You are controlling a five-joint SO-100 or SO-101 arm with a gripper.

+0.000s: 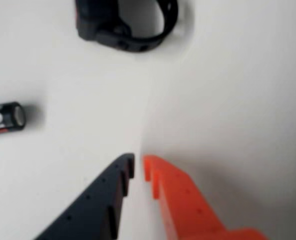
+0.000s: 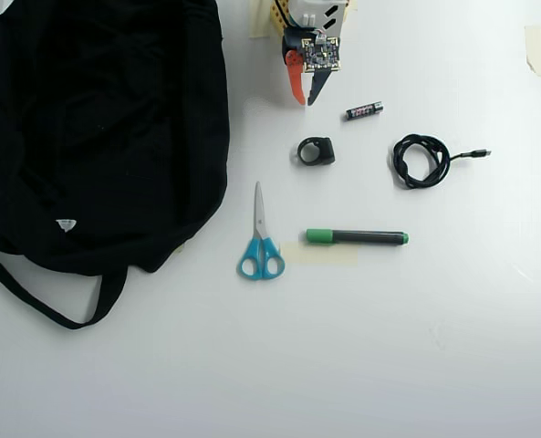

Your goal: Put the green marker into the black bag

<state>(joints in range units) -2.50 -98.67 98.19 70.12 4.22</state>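
Note:
The green marker (image 2: 357, 237) lies flat on the white table in the overhead view, green cap to the left, dark barrel to the right. It does not show in the wrist view. The black bag (image 2: 106, 128) fills the upper left of the overhead view, its strap (image 2: 42, 297) trailing toward the bottom. My gripper (image 2: 305, 102) hangs at the top centre, well above the marker in the picture, right of the bag. In the wrist view my gripper (image 1: 138, 161) has its black finger and orange finger nearly touching, with nothing between them.
A small black clasp-like object (image 2: 316, 151) (image 1: 125, 22) lies just ahead of the fingertips. A black battery (image 2: 364, 110) (image 1: 5, 117) sits beside it. Blue-handled scissors (image 2: 260, 239) lie left of the marker, a coiled black cable (image 2: 421, 160) at the right.

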